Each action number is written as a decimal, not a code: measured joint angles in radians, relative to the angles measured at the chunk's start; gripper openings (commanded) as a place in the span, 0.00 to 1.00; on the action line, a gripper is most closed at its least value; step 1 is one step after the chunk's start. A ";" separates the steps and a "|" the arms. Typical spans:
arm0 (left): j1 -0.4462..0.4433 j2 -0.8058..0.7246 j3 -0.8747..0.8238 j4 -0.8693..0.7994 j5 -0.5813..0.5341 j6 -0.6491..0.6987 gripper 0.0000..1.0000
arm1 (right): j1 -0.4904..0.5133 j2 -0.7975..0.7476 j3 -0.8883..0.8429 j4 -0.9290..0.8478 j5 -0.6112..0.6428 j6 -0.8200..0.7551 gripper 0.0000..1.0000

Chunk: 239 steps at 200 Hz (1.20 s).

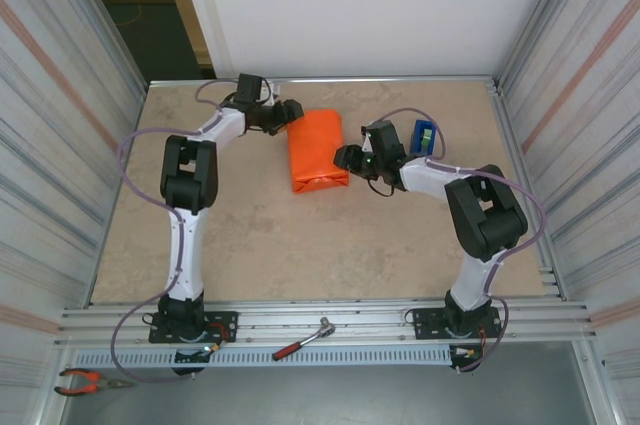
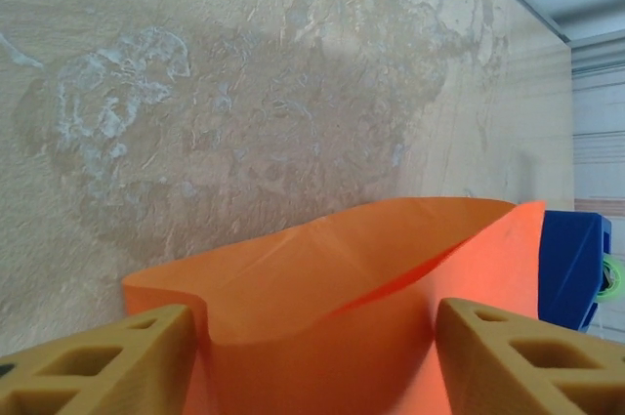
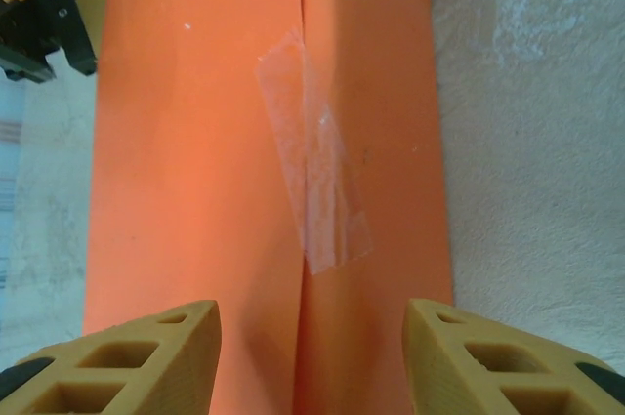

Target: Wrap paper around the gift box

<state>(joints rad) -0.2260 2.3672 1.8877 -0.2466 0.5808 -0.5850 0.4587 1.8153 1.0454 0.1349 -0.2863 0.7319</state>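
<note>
The orange paper (image 1: 318, 150) lies folded into a long parcel in the middle of the table; the pink gift box is hidden inside it. A strip of clear tape (image 3: 317, 190) holds the lengthwise seam on top. My left gripper (image 1: 290, 110) is open at the parcel's far left end, its fingers (image 2: 107, 361) on either side of the loose, gaping end of the paper (image 2: 332, 278). My right gripper (image 1: 345, 157) is open at the parcel's right side, and its fingers (image 3: 146, 352) straddle the paper (image 3: 195, 142) along the seam. Neither pair of fingers pinches the paper.
A blue tape dispenser (image 1: 423, 137) stands right of the parcel, close behind the right gripper, and a wide gap of bare table lies between it and the paper. A ratchet wrench (image 1: 305, 337) and pliers (image 1: 85, 380) lie on the front rail. Corrugated walls close both sides.
</note>
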 measured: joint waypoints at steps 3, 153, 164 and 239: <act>-0.001 0.005 0.004 -0.003 0.002 -0.002 0.58 | 0.000 0.003 0.000 0.000 -0.001 0.000 0.51; -0.051 -0.328 -0.328 0.332 0.093 -0.039 0.01 | -0.087 -0.265 -0.024 -0.069 -0.025 -0.008 0.60; -0.067 -0.411 -0.425 0.408 0.092 -0.027 0.02 | -0.093 -0.315 -0.035 -0.083 -0.018 -0.009 0.62; -0.123 -0.723 -0.993 0.753 0.085 0.109 0.05 | -0.089 -0.539 -0.127 -0.230 0.058 -0.011 0.70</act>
<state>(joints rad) -0.3492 1.6447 0.8948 0.5060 0.6659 -0.4755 0.3695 1.2758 0.9180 -0.0948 -0.2279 0.7208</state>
